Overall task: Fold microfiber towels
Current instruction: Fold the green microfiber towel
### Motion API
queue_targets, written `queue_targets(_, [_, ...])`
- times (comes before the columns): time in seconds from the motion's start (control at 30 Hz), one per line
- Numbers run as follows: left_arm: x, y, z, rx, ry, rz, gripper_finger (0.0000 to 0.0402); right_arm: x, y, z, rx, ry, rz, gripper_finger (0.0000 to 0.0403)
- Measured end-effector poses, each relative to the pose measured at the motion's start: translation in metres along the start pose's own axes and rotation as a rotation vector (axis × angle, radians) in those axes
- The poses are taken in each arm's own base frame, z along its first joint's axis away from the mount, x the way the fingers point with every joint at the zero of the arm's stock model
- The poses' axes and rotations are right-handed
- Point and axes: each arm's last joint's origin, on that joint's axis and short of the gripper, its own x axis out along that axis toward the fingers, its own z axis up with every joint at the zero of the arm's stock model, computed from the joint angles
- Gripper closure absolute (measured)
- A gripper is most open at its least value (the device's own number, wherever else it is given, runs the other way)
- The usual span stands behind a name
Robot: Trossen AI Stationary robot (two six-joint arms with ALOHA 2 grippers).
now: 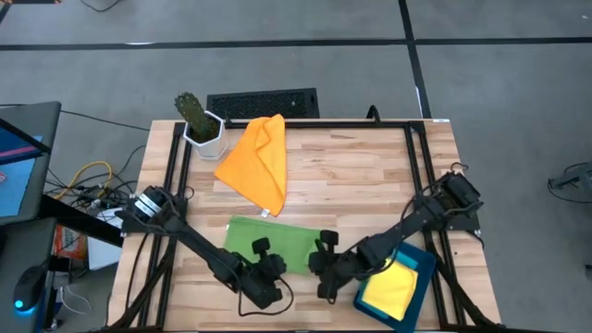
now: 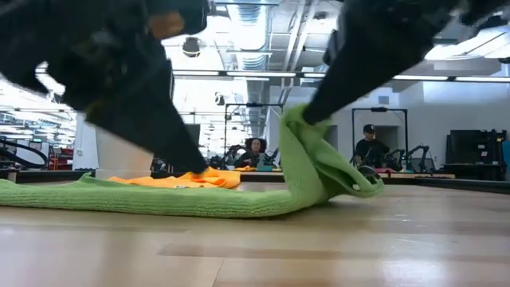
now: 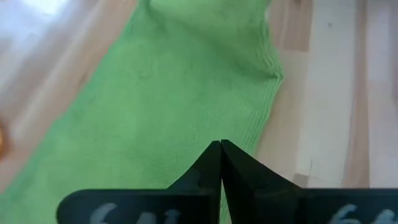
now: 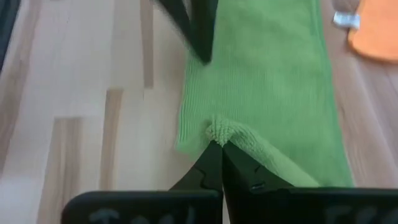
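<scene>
From above, the green towel [image 1: 273, 242] lies near-centre, left gripper [image 1: 265, 268] and right gripper [image 1: 324, 262] at its near edge. Low down, its right end lifts. Wrist views: right fingers pinch cloth; left fingers together, hovering. A thin pinch could slip.

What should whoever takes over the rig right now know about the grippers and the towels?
Left gripper: shut and empty, just above the green towel.
Right gripper: shut on the same towel's right end, lifting it into a curl.
Orange towel: loosely bunched at the back, beside the potted cactus.
Yellow towel: in the teal tray.
Left: finish the green fold, then the orange.
</scene>
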Motion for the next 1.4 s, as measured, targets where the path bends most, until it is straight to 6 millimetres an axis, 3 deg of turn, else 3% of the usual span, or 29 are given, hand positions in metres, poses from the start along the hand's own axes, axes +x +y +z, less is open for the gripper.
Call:
queue_targets(0.23, [0.015,-0.004,-0.017,0.001,0.058,0.013,0.0400,0.006,-0.008,0.012,0.005,-0.046,0.058,0.0380])
queue_targets(0.63, [0.023,0.001,-0.015,0.030,0.047,0.046,0.0400,0.006,-0.006,0.019,-0.009,-0.107,0.100,0.0379])
queue_targets(0.9, [0.024,0.001,-0.014,0.044,0.054,0.035,0.0400,0.037,-0.008,0.008,-0.034,-0.047,0.081,0.0378])
queue_targets(1.4, [0.022,-0.002,-0.015,0.084,0.062,0.009,0.0400,0.058,-0.005,0.011,-0.087,-0.038,0.104,0.0376])
